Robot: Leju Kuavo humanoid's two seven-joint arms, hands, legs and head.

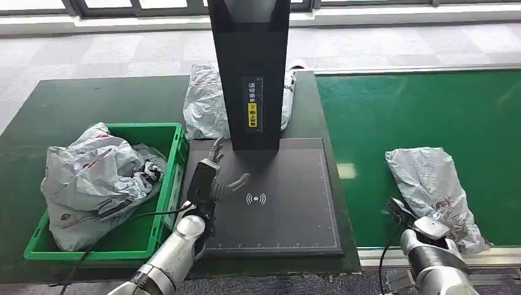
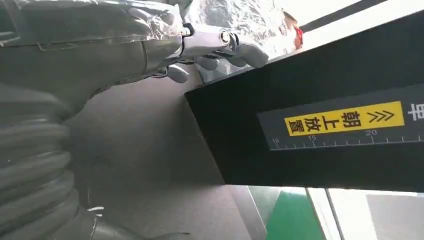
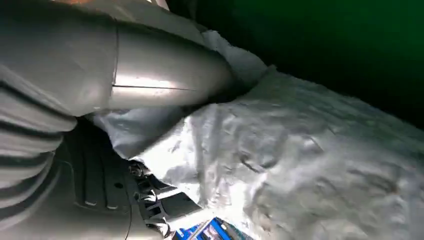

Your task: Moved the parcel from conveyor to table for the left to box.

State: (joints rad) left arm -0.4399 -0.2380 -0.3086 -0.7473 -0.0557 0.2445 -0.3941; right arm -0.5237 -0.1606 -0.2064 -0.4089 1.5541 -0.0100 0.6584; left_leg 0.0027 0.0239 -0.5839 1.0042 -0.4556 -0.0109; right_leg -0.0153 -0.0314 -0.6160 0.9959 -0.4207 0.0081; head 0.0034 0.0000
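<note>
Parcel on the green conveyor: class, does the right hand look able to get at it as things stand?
Probably yes. The right hand is already against the near end of the parcel on the conveyor, with nothing between them.

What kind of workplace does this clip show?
Probably a parcel-sorting or logistics station. A grey plastic mail bag lies on a green conveyor belt, a black scanning platform with a post stands on the table beside it, and a green crate already holds bagged parcels.
</note>
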